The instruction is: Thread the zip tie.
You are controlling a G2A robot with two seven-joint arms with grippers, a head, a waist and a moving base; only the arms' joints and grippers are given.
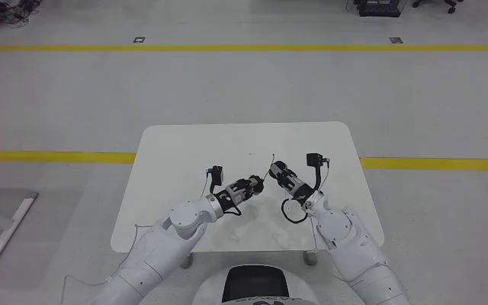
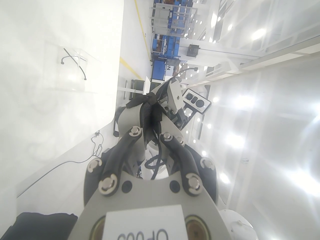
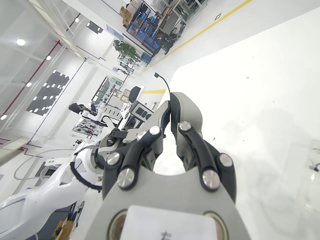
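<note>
The zip tie [image 3: 166, 83] is pinched in the clenched right hand [image 3: 171, 102], above the worktop [image 1: 191, 152]. Its short free length arches away to a small head at the end. The left hand [image 2: 149, 106] is drawn shut just beside the right one; whether anything is gripped there cannot be told.

A missed insertion is judged the main risk. The strap is thin and springy, so the head may be deflected or twisted by a slight nudge. The tie could also be dragged out of the pads if the hands collide.

The meeting point is masked by the hands' own fingers, and the tie's other end is hidden between the pads. From above, the tie is reduced to a faint line.
</note>
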